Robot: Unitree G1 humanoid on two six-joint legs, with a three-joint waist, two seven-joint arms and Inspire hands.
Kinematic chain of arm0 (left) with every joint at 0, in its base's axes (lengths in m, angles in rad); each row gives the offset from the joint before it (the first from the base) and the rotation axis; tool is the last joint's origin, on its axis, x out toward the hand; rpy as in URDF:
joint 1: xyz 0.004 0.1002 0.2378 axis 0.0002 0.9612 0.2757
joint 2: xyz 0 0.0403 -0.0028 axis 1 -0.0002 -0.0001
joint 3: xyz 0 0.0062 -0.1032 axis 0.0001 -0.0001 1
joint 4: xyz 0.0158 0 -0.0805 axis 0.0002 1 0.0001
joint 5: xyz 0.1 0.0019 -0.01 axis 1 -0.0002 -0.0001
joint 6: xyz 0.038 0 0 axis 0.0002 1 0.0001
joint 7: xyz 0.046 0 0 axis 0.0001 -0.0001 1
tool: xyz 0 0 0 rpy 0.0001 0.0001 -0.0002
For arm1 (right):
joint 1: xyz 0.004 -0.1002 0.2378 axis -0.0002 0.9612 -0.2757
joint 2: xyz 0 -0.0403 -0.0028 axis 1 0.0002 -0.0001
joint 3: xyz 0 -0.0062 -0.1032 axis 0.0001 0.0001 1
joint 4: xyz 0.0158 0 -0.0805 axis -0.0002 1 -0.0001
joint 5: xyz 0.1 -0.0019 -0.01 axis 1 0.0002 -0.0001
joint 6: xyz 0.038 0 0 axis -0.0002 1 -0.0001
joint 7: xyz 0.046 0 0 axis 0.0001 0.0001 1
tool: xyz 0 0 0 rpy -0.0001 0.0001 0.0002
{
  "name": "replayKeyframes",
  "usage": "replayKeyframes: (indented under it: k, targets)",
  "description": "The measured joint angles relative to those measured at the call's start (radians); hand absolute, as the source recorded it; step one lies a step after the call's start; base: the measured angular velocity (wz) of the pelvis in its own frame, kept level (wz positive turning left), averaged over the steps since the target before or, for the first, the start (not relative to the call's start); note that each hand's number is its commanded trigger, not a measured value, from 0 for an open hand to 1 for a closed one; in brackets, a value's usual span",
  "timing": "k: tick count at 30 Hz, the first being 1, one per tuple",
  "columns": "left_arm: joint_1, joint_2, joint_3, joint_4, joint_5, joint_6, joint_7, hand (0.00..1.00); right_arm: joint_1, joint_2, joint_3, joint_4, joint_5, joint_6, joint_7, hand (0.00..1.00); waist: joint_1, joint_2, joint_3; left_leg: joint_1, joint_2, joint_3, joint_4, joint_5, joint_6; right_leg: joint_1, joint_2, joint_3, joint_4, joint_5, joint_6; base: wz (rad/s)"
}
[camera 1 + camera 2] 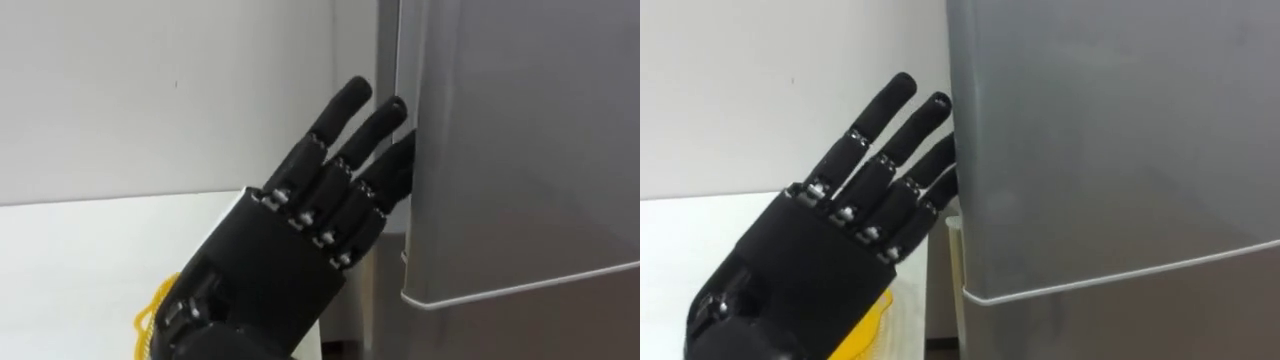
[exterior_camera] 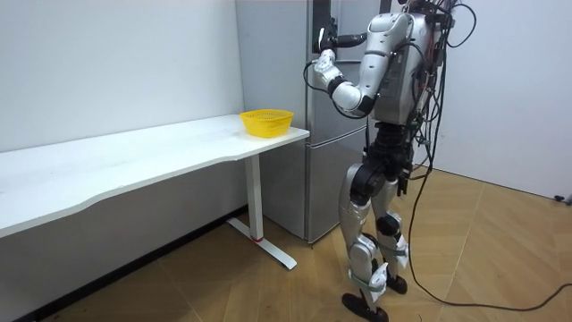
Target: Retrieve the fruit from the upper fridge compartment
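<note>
Stand: the robot stands upright just before the fridge (image 2: pixel 304 170), at the end of the table (image 2: pixel 134 165).
Done: the left hand (image 1: pixel 300 230) is raised to the left edge of the upper door (image 1: pixel 520 150).
Left: the door looks partly open; opening it wider, reaching in and taking the item out all remain.
Left hand: fingers straight and spread, holding nothing; the lower fingertips lie on the door's edge and are partly hidden behind it.
Right hand (image 2: pixel 323 38): hangs low by the robot's side; its state I cannot tell.
Item: hidden, probably inside behind the door, so right of the left hand.
Basket (image 2: pixel 266 122): yellow, on the table's end, below the hand.
</note>
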Motion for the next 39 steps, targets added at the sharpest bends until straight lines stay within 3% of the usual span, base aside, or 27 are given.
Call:
replayKeyframes:
  k: [12, 18, 24, 27, 30, 31, 33, 34, 35, 39]
  targets:
    - [0.0, -0.009, -0.058, 0.001, 0.001, -0.021, -0.023, 0.0, -0.01, 0.0, 0.051, 0.0, -0.003, 0.003, 0.019, 0.0, -0.003, -0.002, -0.002, -0.012, -0.001, 0.002, 0.008, -0.004, 0.007, -0.008, -0.003, -0.004, 0.0, 0.008, 0.013, 0.02]
    - [-0.003, -0.041, -0.118, 0.016, -0.001, -0.042, -0.024, 0.0, -0.034, -0.003, 0.081, 0.0, -0.002, 0.012, 0.011, 0.0, -0.028, -0.005, -0.002, -0.023, -0.001, 0.03, 0.017, -0.005, 0.019, -0.017, -0.009, -0.006, 0.0, 0.018, 0.022, 0.05]
    - [-0.004, -0.059, -0.238, 0.021, -0.097, -0.045, -0.029, 0.0, -0.043, -0.011, 0.125, -0.001, -0.003, 0.013, 0.012, 0.0, -0.053, -0.004, -0.0016, -0.024, -0.003, 0.063, 0.014, -0.008, 0.041, -0.021, -0.016, 0.002, -0.001, 0.042, 0.031, -0.05]
    - [-0.03, -0.059, -0.315, 0.023, -0.138, -0.041, -0.047, 0.0, -0.059, -0.011, 0.141, -0.001, -0.006, 0.013, 0.013, 0.0, -0.074, -0.003, -0.001, -0.023, -0.004, 0.11, 0.006, -0.005, 0.049, -0.034, -0.022, 0.025, -0.001, 0.051, 0.034, -0.12]
    - [-0.133, -0.062, -0.424, 0.048, -0.156, -0.016, -0.069, 0.0, -0.077, -0.011, 0.163, -0.005, -0.002, 0.014, 0.01, 0.0, -0.108, -0.001, 0.0, -0.021, -0.004, 0.163, 0.002, -0.01, 0.063, -0.039, -0.027, 0.046, -0.001, 0.06, 0.042, -0.19]
    - [-0.204, -0.079, -0.474, 0.061, -0.156, -0.004, -0.069, 0.0, -0.091, -0.011, 0.179, -0.006, 0.001, 0.015, 0.006, 0.0, -0.122, 0.004, 0.0014, -0.019, -0.004, 0.178, 0.0, -0.013, 0.069, -0.044, -0.027, 0.053, -0.002, 0.064, 0.045, -0.47]
    - [-0.334, -0.156, -0.521, 0.152, -0.183, 0.025, -0.074, 0.0, -0.116, -0.008, 0.211, -0.007, 0.001, 0.019, -0.012, 0.0, -0.162, 0.013, -0.0004, -0.012, -0.004, 0.197, -0.003, -0.017, 0.077, -0.045, -0.026, 0.054, -0.004, 0.071, 0.049, -0.57]
    - [-0.362, -0.174, -0.532, 0.169, -0.183, 0.033, -0.075, 0.0, -0.118, -0.008, 0.218, -0.008, 0.001, 0.019, -0.019, 0.0, -0.168, 0.013, 0.0003, -0.007, -0.004, 0.201, -0.004, -0.017, 0.078, -0.044, -0.026, 0.054, -0.004, 0.071, 0.049, -0.47]
    - [-0.403, -0.202, -0.553, 0.195, -0.183, 0.049, -0.086, 0.0, -0.117, -0.007, 0.225, -0.008, 0.002, 0.021, -0.029, 0.0, -0.179, 0.007, 0.0064, 0.003, -0.004, 0.213, -0.021, -0.017, 0.078, -0.039, -0.025, 0.053, -0.003, 0.071, 0.05, -0.34]
    - [-0.427, -0.219, -0.568, 0.239, -0.181, 0.082, -0.126, 0.0, -0.117, -0.006, 0.233, -0.011, 0.023, 0.028, -0.031, 0.0, -0.202, 0.013, 0.0038, 0.014, -0.004, 0.218, -0.031, -0.02, 0.07, -0.05, -0.016, 0.051, -0.001, 0.063, 0.06, -0.5]
